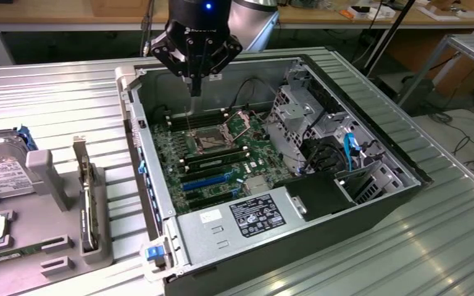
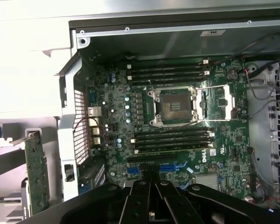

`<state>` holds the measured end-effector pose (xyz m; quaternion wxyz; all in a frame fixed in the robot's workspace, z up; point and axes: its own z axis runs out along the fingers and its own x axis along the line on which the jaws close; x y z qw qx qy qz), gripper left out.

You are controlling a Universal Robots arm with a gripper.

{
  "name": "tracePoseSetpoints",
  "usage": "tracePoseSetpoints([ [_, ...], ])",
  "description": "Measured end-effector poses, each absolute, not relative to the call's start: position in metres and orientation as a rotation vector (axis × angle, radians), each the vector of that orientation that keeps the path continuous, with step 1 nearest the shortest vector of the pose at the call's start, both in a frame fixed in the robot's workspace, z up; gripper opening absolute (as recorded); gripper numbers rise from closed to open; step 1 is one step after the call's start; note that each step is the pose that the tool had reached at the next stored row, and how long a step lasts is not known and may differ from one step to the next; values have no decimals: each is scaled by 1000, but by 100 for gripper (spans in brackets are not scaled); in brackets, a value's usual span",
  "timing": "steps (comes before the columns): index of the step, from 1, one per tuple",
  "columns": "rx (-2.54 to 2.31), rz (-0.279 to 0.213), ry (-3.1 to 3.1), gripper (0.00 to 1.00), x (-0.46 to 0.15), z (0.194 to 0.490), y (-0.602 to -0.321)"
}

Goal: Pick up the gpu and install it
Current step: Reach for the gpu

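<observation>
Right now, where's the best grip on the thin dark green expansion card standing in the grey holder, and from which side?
Probably the exposed upper long edge of the thin dark green gpu, mid-length, coming straight down with the jaws across its flat faces. It stands on edge in the grey holder, which flanks its lower part, and its silver metal bracket rises at one end.

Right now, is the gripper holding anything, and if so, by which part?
Nothing is held. The gripper is shut with nothing in it, above the open case. The gpu stands in its rack on the exterior view's left, apart from the gripper.
</observation>
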<state>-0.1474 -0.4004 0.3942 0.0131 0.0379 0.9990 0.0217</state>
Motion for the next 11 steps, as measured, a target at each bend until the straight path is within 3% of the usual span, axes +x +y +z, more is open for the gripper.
tracePoseSetpoints([
  [11,118,68,3112,11,-155,394,-401],
])
